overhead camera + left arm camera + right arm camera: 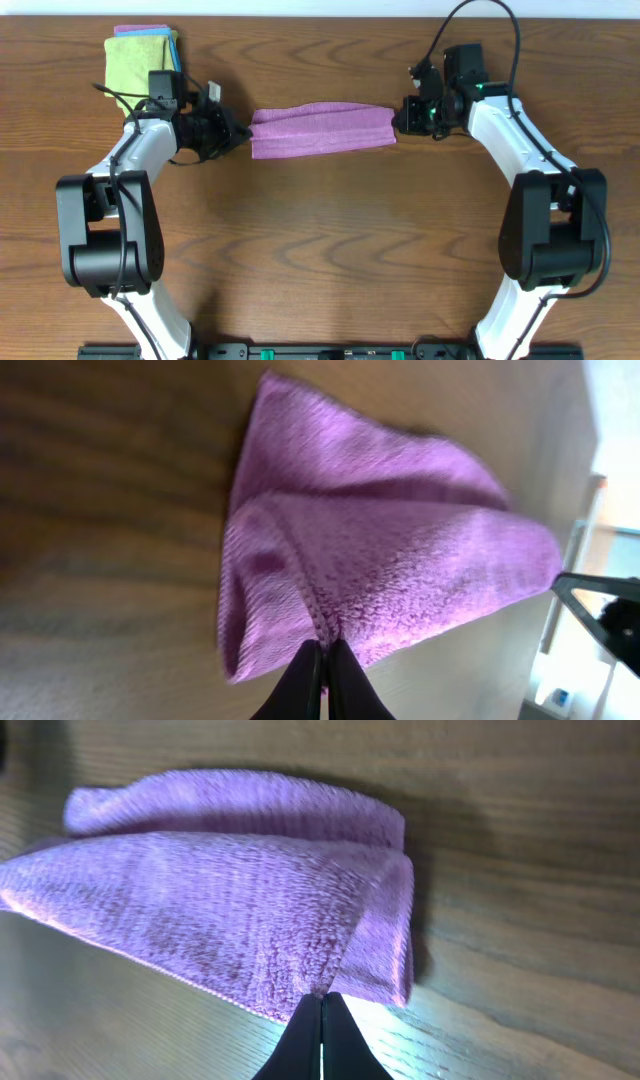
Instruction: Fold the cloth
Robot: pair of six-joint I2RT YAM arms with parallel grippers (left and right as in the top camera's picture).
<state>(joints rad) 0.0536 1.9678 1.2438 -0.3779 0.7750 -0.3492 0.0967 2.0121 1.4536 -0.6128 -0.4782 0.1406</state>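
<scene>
Judged about halfway: doubled once into a long narrow band, with an end-to-end fold left to make. Pinching the soft lilac-purple microfibre cloth [320,130] by its left end in the left fingers [300,688], by its right end in the right fingers [308,1042]. Lying across the far middle of the wooden desk [320,250], plush and slightly rumpled.

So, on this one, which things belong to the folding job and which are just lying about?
In the job: lilac cloth, pinched at its ends by the left gripper and the right gripper.
Lying about: lime-green cloth, stacked on a blue cloth.
</scene>
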